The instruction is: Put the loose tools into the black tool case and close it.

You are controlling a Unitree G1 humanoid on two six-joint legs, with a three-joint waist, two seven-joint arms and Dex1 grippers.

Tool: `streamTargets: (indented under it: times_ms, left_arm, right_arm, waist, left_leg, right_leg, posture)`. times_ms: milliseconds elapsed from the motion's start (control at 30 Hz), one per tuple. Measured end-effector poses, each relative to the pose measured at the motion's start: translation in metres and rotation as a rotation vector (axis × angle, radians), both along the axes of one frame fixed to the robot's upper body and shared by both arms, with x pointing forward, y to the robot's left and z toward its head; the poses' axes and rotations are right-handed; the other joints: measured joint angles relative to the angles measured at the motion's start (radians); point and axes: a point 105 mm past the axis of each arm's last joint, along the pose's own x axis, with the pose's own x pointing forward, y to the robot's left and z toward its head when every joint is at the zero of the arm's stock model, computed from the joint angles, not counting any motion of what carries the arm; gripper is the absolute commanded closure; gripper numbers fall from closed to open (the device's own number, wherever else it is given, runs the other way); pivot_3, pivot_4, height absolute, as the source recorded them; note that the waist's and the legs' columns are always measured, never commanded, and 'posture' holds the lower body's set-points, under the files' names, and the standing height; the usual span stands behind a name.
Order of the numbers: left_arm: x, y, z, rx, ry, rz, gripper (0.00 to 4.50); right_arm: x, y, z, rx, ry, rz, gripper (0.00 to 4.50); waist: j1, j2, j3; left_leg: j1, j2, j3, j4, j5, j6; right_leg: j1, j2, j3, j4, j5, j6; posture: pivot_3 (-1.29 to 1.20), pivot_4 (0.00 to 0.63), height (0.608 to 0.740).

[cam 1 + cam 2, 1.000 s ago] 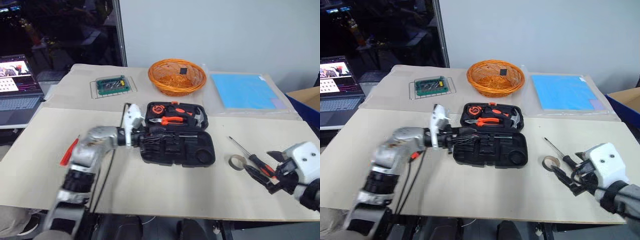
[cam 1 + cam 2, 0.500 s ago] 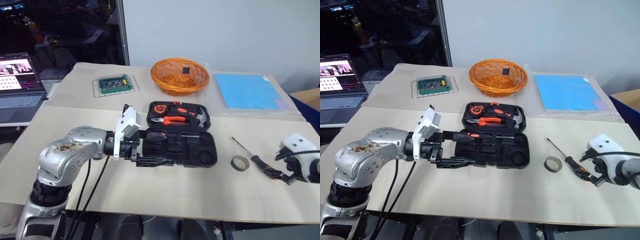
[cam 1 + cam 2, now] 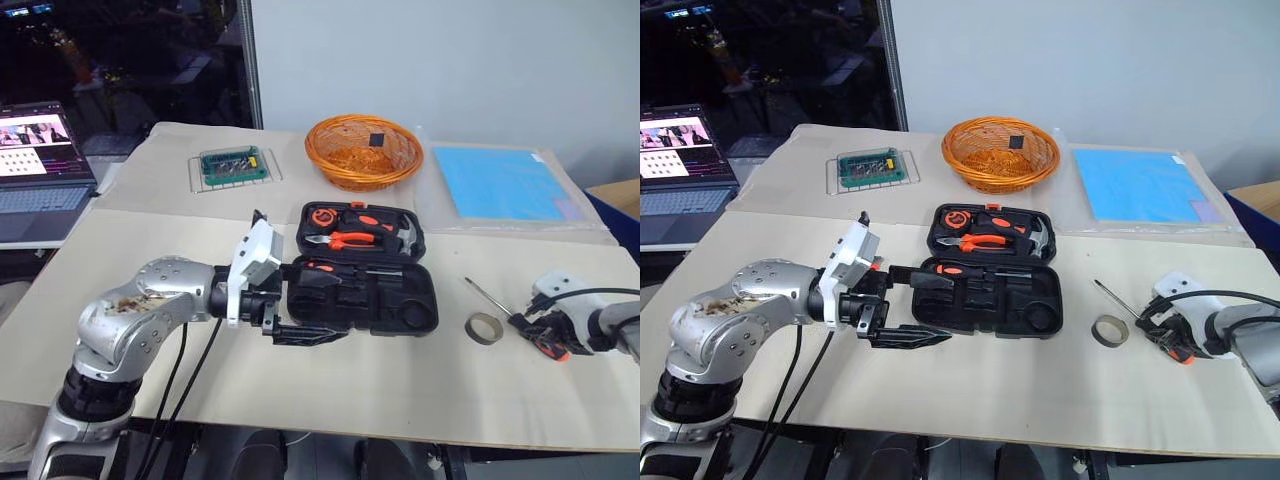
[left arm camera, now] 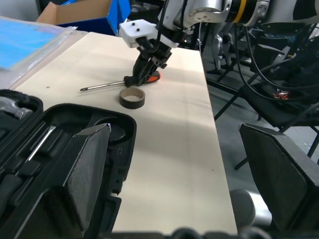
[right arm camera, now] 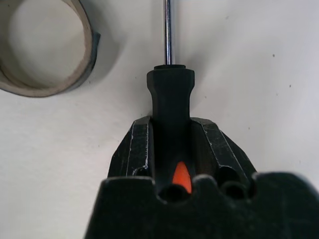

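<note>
The black tool case (image 3: 365, 270) lies open at the middle of the paper-covered table (image 3: 330, 385), its lid half holding a steel-headed hammer (image 3: 396, 232) and orange-handled pliers (image 3: 345, 240), and an orange-and-black screwdriver (image 3: 970, 270) lying in the near half's recesses. The left gripper (image 3: 910, 308) hovers at the case's near left corner with its two black fingers spread wide and nothing between them; in the left wrist view one finger (image 4: 82, 172) stands over the case's edge and the other (image 4: 284, 181) hangs past the table edge. To the right of the case, well apart from it, the right gripper (image 3: 540, 335) is clamped on the handle of another screwdriver (image 5: 169, 107), whose steel shaft (image 3: 485, 295) lies on the table pointing back toward the case; the right wrist view shows both fingers pressed against the black handle with a sliver of orange between them. A beige ring of tape (image 3: 485, 327) lies flat on the table between the case and that gripper, just beside the screwdriver's shaft but not touching it. Behind the case sits an orange wicker basket (image 3: 363, 152), with a green bit holder (image 3: 233, 165) on a clear tray to the case's far left and a blue sheet (image 3: 500, 183) to its far right. A laptop (image 3: 45, 170) stands open beyond the table's left edge.
</note>
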Motion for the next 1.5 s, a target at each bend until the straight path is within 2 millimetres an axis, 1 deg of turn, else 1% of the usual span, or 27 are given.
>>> streamTargets:
  times_ms: [33,67,100,133,167,200,233,267,300,333,367,433,533,567,600,667,733,1100,1167,1200,1233,1367,1500]
  left_arm:
    - [0.003,0.005,-0.005,-0.012,0.005,0.048,0.06]
    - [0.006,0.010,-0.012,-0.029,0.023,0.098,0.06]
    - [0.005,0.015,-0.019,-0.048,0.047,0.130,0.06]
    - [0.003,0.018,-0.021,-0.065,0.064,0.142,0.06]
    - [0.001,0.025,-0.022,-0.093,0.083,0.159,0.06]
    - [-0.001,0.031,-0.021,-0.123,0.093,0.175,0.06]
    - [-0.002,0.038,-0.020,-0.147,0.097,0.195,0.06]
    - [-0.004,0.049,-0.021,-0.166,0.087,0.233,0.06]
    - [-0.007,0.058,-0.026,-0.168,0.091,0.264,0.06]
    - [-0.008,0.062,-0.028,-0.166,0.093,0.272,0.06]
    - [-0.011,0.069,-0.034,-0.156,0.101,0.297,0.06]
    - [-0.014,0.080,-0.037,-0.133,0.089,0.334,0.06]
    - [-0.016,0.093,-0.037,-0.111,0.072,0.378,0.06]
    - [-0.016,0.095,-0.038,-0.110,0.070,0.385,0.06]
    - [-0.017,0.096,-0.038,-0.111,0.068,0.391,0.06]
    - [-0.019,0.096,-0.040,-0.110,0.073,0.397,0.06]
    - [-0.020,0.095,-0.041,-0.110,0.079,0.403,0.06]
    - [-0.021,0.089,-0.040,-0.114,0.060,0.393,0.06]
    - [-0.020,0.088,-0.040,-0.113,0.059,0.388,0.06]
    - [-0.020,0.088,-0.039,-0.114,0.057,0.386,0.06]
    - [-0.019,0.087,-0.039,-0.114,0.054,0.384,0.06]
    - [-0.017,0.088,-0.037,-0.116,0.046,0.384,0.06]
    - [-0.014,0.088,-0.039,-0.117,0.057,0.384,0.06]
  right_arm:
    - [0.002,0.007,0.009,0.009,-0.034,0.040,3.77]
    - [0.006,0.017,0.022,0.010,-0.084,0.100,3.77]
    - [0.011,0.032,0.035,0.013,-0.125,0.170,3.77]
    - [0.014,0.043,0.045,0.014,-0.156,0.217,3.77]
    - [0.020,0.062,0.057,0.014,-0.189,0.299,3.77]
    - [0.024,0.081,0.068,0.013,-0.221,0.379,3.77]
    - [0.029,0.097,0.073,0.016,-0.242,0.441,3.77]
    - [0.037,0.120,0.078,0.013,-0.264,0.529,3.77]
    - [0.043,0.143,0.078,-0.003,-0.269,0.626,3.77]
    - [0.046,0.151,0.077,-0.011,-0.262,0.656,3.77]
    - [0.051,0.168,0.067,-0.032,-0.225,0.732,3.77]
    - [0.061,0.185,0.053,-0.068,-0.176,0.807,3.77]
    - [0.073,0.193,0.042,-0.111,-0.121,0.841,3.77]
    - [0.075,0.194,0.041,-0.112,-0.112,0.843,3.77]
    - [0.079,0.197,0.040,-0.115,-0.109,0.846,3.77]
    - [0.083,0.201,0.038,-0.122,-0.088,0.849,3.77]
    - [0.084,0.200,0.031,-0.129,-0.047,0.846,3.77]
    - [0.084,0.204,0.028,-0.138,0.006,0.855,3.77]
    - [0.083,0.205,0.027,-0.138,0.009,0.865,2.77]
    - [0.083,0.205,0.027,-0.142,0.008,0.873,2.62]
    - [0.084,0.205,0.027,-0.149,0.002,0.881,2.35]
    - [0.082,0.210,0.031,-0.159,-0.040,0.958,2.35]
    - [0.069,0.221,0.048,-0.026,-0.071,1.031,2.35]
  waist:
    - [-0.004,0.001,0.000]
    - [-0.009,0.002,0.001]
    - [-0.015,0.002,0.002]
    - [-0.021,0.002,0.003]
    - [-0.027,0.002,0.003]
    - [-0.029,0.002,0.004]
    - [-0.032,0.002,0.004]
    - [-0.044,0.001,0.004]
    - [-0.050,0.001,0.005]
    - [-0.051,0.001,0.006]
    - [-0.045,0.000,0.008]
    - [-0.030,-0.001,0.009]
    - [-0.012,-0.001,0.009]
    - [-0.009,-0.001,0.009]
    - [-0.006,-0.001,0.009]
    - [-0.006,-0.001,0.009]
    - [-0.006,-0.001,0.009]
    - [-0.009,-0.001,0.009]
    - [-0.010,-0.001,0.009]
    - [-0.010,-0.001,0.009]
    - [-0.010,-0.001,0.009]
    - [-0.013,-0.001,0.009]
    - [-0.021,0.000,0.010]
  left_leg:
    - [0.000,0.000,0.001,0.000,0.000,0.000]
    - [0.000,0.001,0.001,0.000,0.000,0.000]
    - [0.001,0.002,0.001,0.000,0.000,0.000]
    - [0.001,0.002,0.001,0.000,0.000,0.000]
    - [0.001,0.003,0.001,0.000,0.000,0.000]
    - [0.001,0.003,0.001,0.000,0.000,0.000]
    - [0.002,0.004,0.001,0.000,0.000,0.000]
    - [0.004,0.004,0.002,0.000,0.000,0.000]
    - [0.004,0.004,0.002,0.000,0.000,0.000]
    - [0.004,0.004,0.002,0.000,0.000,0.000]
    - [0.004,0.003,0.002,0.000,0.000,0.000]
    - [0.000,0.002,0.003,0.000,0.000,0.000]
    - [-0.006,0.002,0.005,0.000,0.000,0.000]
    - [-0.009,0.002,0.005,0.000,0.000,0.000]
    - [-0.012,0.002,0.005,0.000,0.000,0.000]
    - [-0.014,0.002,0.005,0.000,0.000,0.000]
    - [-0.014,0.003,0.005,0.000,0.000,0.000]
    - [-0.006,0.003,0.005,0.000,0.000,-0.001]
    - [-0.005,0.003,0.005,0.000,0.000,-0.002]
    - [-0.005,0.003,0.005,0.000,0.000,-0.002]
    - [-0.005,0.003,0.005,0.000,0.000,-0.002]
    - [-0.004,0.003,0.005,0.000,0.000,-0.002]
    - [-0.004,0.004,0.005,0.000,0.000,-0.002]
  right_leg:
    - [-0.001,0.000,0.001,0.000,0.002,0.003]
    - [-0.001,0.001,0.001,0.001,0.002,0.003]
    - [-0.001,0.002,0.001,0.001,0.001,0.004]
    - [-0.002,0.002,0.001,0.001,0.001,0.004]
    - [-0.003,0.002,0.001,0.002,0.001,0.002]
    - [-0.003,0.002,0.001,0.002,-0.001,-0.003]
    - [-0.003,0.002,0.001,0.002,-0.001,-0.004]
    - [-0.003,0.002,0.001,0.001,-0.001,-0.005]
    - [-0.003,0.002,0.001,0.001,-0.001,-0.006]
    - [-0.003,0.001,0.001,0.002,-0.001,-0.006]
    - [-0.003,0.001,0.001,0.001,-0.001,-0.006]
    - [-0.011,-0.001,0.000,0.001,0.002,-0.011]
    - [-0.015,-0.002,0.001,0.000,0.004,-0.009]
    - [-0.014,-0.002,0.001,0.001,0.007,-0.004]
    - [-0.017,-0.001,0.001,0.001,0.008,-0.003]
    - [-0.019,0.000,0.001,0.002,0.008,-0.003]
    - [-0.020,0.000,0.001,0.003,0.008,-0.003]
    - [-0.017,0.000,0.000,0.012,0.004,-0.007]
    - [-0.016,0.001,0.000,0.012,0.004,-0.007]
    - [-0.016,0.000,0.000,0.012,0.004,-0.007]
    - [-0.015,0.000,0.000,0.012,0.004,-0.007]
    - [-0.015,0.000,0.000,0.012,0.004,-0.007]
    - [-0.015,0.001,0.001,0.013,0.004,-0.007]
  posture:
    - [0.00,0.150,0.740]
    - [0.00,0.150,0.740]
    - [0.00,0.150,0.740]
    - [0.00,0.150,0.740]
    - [0.00,0.150,0.740]
    - [0.00,0.150,0.740]
    - [0.00,0.150,0.740]
    - [0.00,0.150,0.740]
    - [0.00,0.150,0.740]
    - [0.00,0.150,0.740]
    - [0.00,0.150,0.740]
    - [0.00,0.150,0.740]
    - [0.00,0.150,0.740]
    - [0.00,0.150,0.740]
    - [0.00,0.150,0.740]
    - [0.00,0.150,0.740]
    - [0.00,0.150,0.740]
    - [0.00,0.150,0.740]
    - [0.00,0.150,0.740]
    - [0.00,0.150,0.740]
    - [0.00,0.150,0.740]
    - [0.00,0.150,0.740]
    - [0.00,0.150,0.740]
